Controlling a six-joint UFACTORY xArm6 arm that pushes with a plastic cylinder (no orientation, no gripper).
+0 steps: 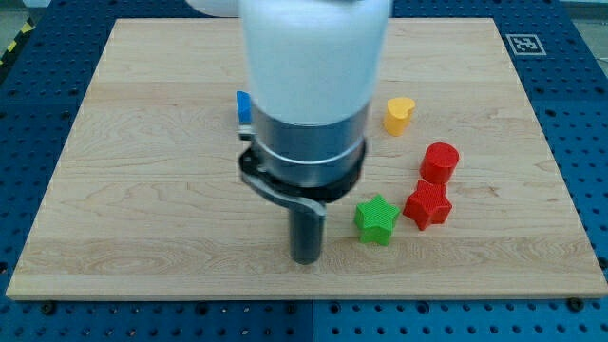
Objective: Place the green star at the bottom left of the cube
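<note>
The green star (376, 218) lies on the wooden board (142, 190), right of centre near the view's bottom. My tip (306, 258) touches the board just left of the star and slightly lower, with a small gap between them. A blue block (244, 106), probably the cube, peeks out at the arm's left edge, up and left of the star; most of it is hidden behind the arm. The arm's white and grey body (313, 85) covers the board's middle.
A red star (428, 204) sits right next to the green star on its right. A red cylinder (440, 162) stands just above the red star. A yellow heart (399, 115) lies higher up. The board's bottom edge (304, 296) is close below my tip.
</note>
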